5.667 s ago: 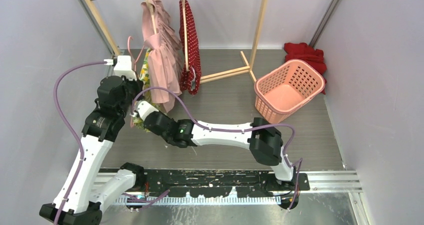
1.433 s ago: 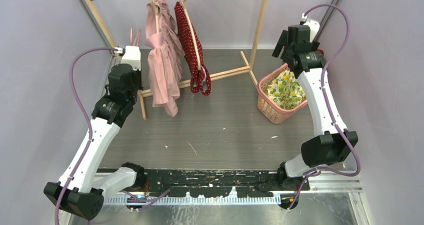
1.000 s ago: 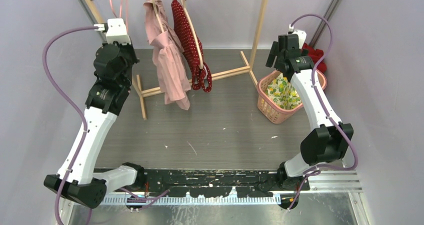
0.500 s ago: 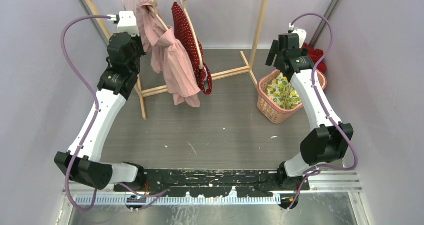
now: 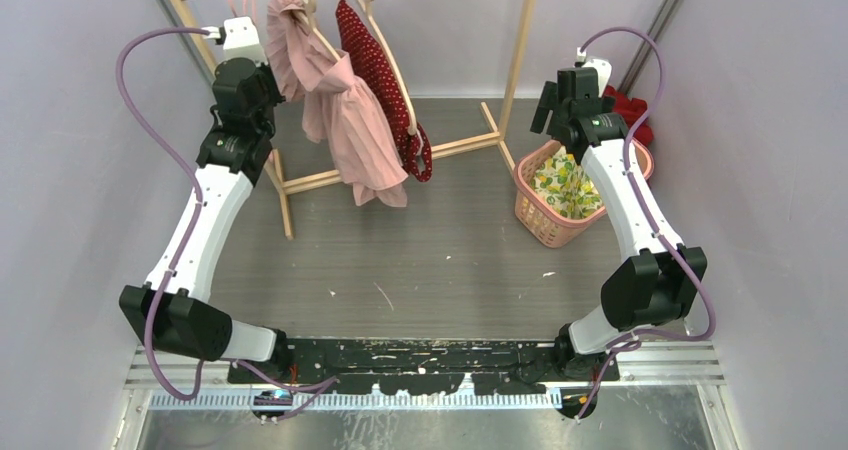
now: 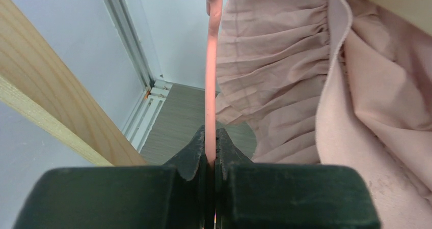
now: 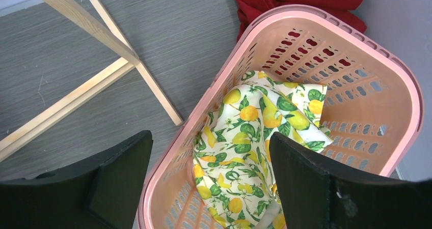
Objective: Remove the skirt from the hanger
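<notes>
**A:** Skirt of lemon-printed fabric point(image 7: 254, 132): location?

**B:** Inside the pink perforated plastic basket point(image 7: 356, 40). The right gripper point(image 7: 209, 137) hangs above it, spread wide and empty.

**A:** Left gripper point(image 6: 211, 158)?

**B:** Pinched on the thin pink plastic hanger point(image 6: 211, 86). Probably best to steer it clear of the pleated pink dress point(image 6: 285, 71).
</notes>
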